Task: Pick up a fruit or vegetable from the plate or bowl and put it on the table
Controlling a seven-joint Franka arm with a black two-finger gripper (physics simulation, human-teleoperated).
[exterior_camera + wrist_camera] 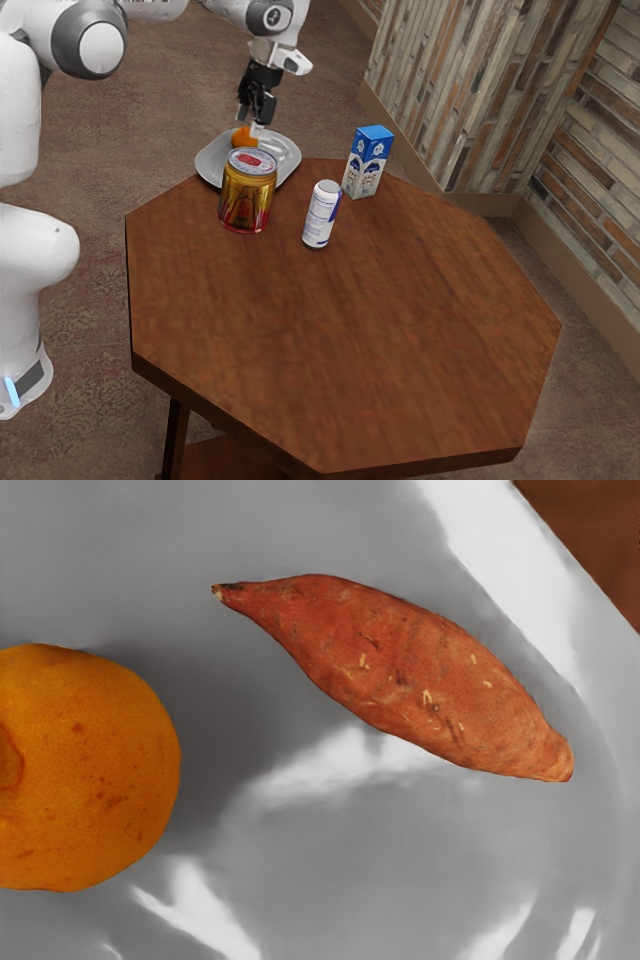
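Observation:
The black gripper (pixel 249 121) is over the grey plate (pixel 286 152) in the exterior view, its two fingers apart and nothing seen held. An orange fruit (pixel 243 138) rests on the plate just below the hand. Seen from the wrist, a reddish-brown sweet potato (pixel 395 675) lies on the plate (pixel 320 850), separated by a gap from the round orange fruit (pixel 85 770). The gold can hides part of the plate in the exterior view, and I cannot make out the sweet potato there.
A gold can (pixel 248 192) stands close in front of the plate. A white can (pixel 321 214) and a blue-and-white carton (pixel 367 161) are upright toward the exterior view's right. The wooden table (pixel 350 340) extends from them toward the camera.

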